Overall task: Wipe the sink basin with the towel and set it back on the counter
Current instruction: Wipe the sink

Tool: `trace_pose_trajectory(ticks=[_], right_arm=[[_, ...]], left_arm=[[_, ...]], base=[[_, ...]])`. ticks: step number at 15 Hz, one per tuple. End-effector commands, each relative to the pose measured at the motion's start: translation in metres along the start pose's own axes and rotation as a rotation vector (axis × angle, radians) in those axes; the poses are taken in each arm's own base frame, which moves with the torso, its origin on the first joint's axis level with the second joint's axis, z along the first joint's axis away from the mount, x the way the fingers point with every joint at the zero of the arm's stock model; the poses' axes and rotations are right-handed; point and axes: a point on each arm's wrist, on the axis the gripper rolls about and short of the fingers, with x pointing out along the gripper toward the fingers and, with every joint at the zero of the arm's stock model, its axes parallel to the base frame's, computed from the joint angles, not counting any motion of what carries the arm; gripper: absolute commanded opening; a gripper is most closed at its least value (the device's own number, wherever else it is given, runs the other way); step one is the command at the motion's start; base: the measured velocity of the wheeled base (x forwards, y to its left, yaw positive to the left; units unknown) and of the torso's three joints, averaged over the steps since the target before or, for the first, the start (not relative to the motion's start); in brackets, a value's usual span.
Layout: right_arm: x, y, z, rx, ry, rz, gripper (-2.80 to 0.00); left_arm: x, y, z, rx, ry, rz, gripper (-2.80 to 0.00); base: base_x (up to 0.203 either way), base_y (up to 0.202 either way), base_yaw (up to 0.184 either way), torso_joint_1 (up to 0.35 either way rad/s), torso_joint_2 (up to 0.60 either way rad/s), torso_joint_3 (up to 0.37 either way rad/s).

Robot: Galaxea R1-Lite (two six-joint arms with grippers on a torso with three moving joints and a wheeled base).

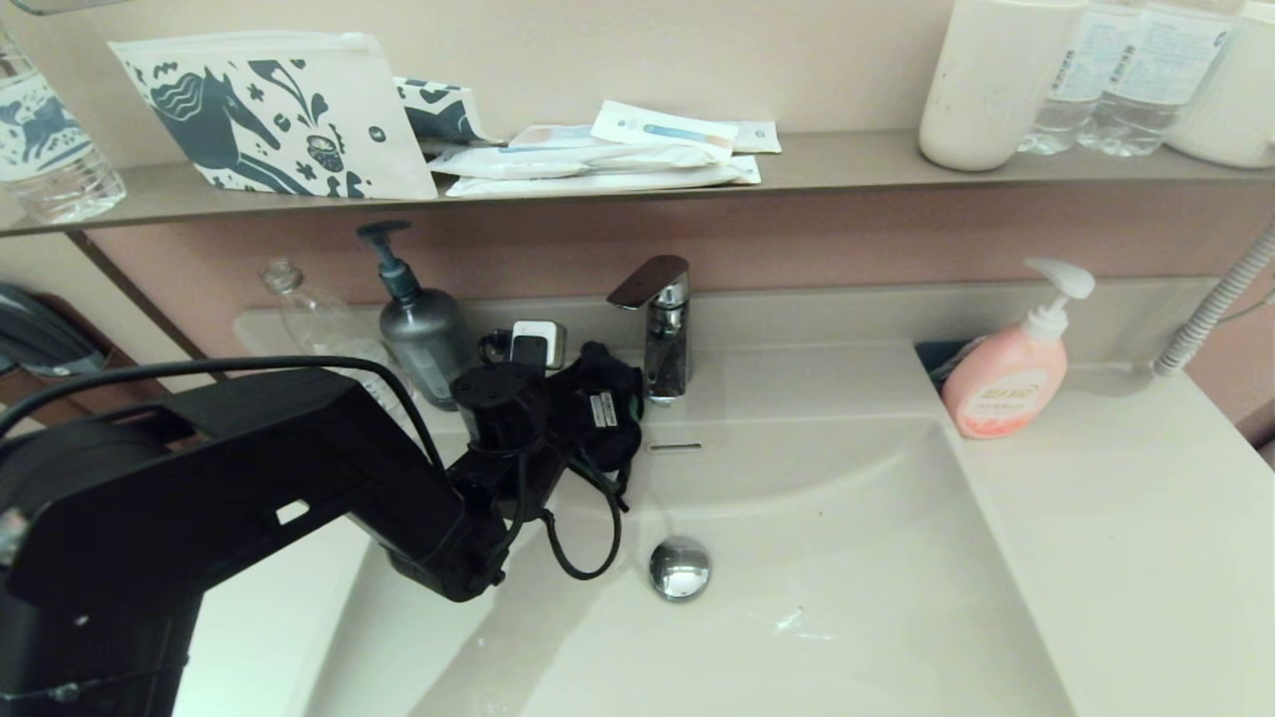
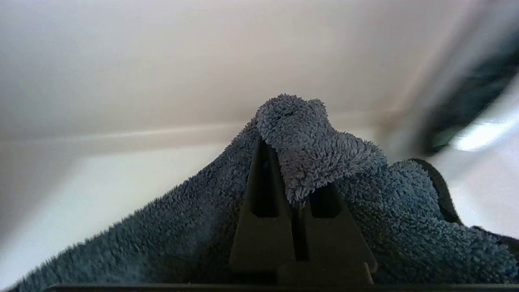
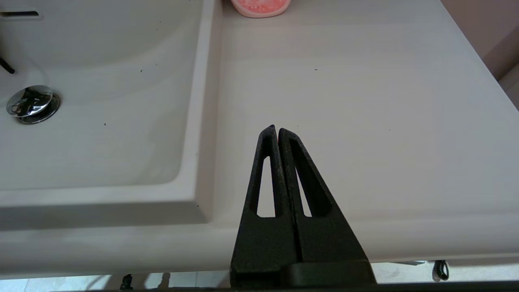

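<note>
Right pincer [image 3: 276,130] sits pinched closed on nothing, over the tabletop [image 3: 365,101] near its front edge, and doesn't show in the head view. Left pincer [image 2: 298,190] is clamped on the towel [image 2: 308,158], with its tips buried in the fluff, at the back-left of the sink basin [image 1: 847,558] by the faucet [image 1: 662,329]. Behind, a wall shelf [image 1: 847,159] holds pouches and bottles that are cut off at the top.

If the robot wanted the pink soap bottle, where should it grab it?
Probably the narrow neck under its white pump, coming from the front. The pink soap bottle stands upright with a wide body and the ledge behind it. The right gripper, shut over the counter, is nearest; the left gripper holds the towel.
</note>
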Motion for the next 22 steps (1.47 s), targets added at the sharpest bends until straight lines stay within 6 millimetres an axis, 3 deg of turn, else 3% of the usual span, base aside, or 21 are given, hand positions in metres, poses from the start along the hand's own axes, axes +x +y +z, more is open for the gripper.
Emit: trace_pose_trajectory(ticks=[1, 3, 6, 12, 13, 16, 19, 22], right_arm=[[0.000, 0.000, 0.000, 0.000, 0.002, 0.002, -2.80], [0.000, 0.000, 0.000, 0.000, 0.002, 0.000, -2.80], [0.000, 0.000, 0.000, 0.000, 0.002, 0.000, -2.80], [0.000, 0.000, 0.000, 0.000, 0.002, 0.002, -2.80], [0.000, 0.000, 0.000, 0.000, 0.002, 0.000, -2.80], [0.000, 0.000, 0.000, 0.000, 0.002, 0.002, -2.80], [0.000, 0.000, 0.000, 0.000, 0.002, 0.002, -2.80], [0.000, 0.000, 0.000, 0.000, 0.002, 0.001, -2.80]], left_arm=[[0.001, -0.014, -0.002, -0.004, -0.002, -0.017, -2.80], [-0.002, -0.018, -0.004, -0.003, 0.008, -0.002, -2.80], [-0.023, -0.013, -0.012, 0.008, 0.056, 0.021, -2.80], [-0.083, 0.022, -0.030, 0.016, 0.164, 0.084, -2.80], [-0.088, 0.029, -0.024, -0.023, 0.154, 0.114, -2.80], [-0.092, 0.058, -0.006, -0.050, 0.109, 0.204, -2.80], [-0.097, 0.067, -0.013, -0.030, 0.153, 0.238, -2.80], [-0.099, 0.094, -0.018, 0.018, 0.185, 0.294, -2.80]], base=[[0.000, 0.000, 0.000, 0.000, 0.00, 0.000], [0.000, 0.000, 0.000, 0.000, 0.00, 0.000], [0.000, 0.000, 0.000, 0.000, 0.00, 0.000], [0.000, 0.000, 0.000, 0.000, 0.00, 0.000], [0.000, 0.000, 0.000, 0.000, 0.00, 0.000], [0.000, 0.000, 0.000, 0.000, 0.00, 0.000], [0.000, 0.000, 0.000, 0.000, 0.00, 0.000], [0.000, 0.000, 0.000, 0.000, 0.00, 0.000]])
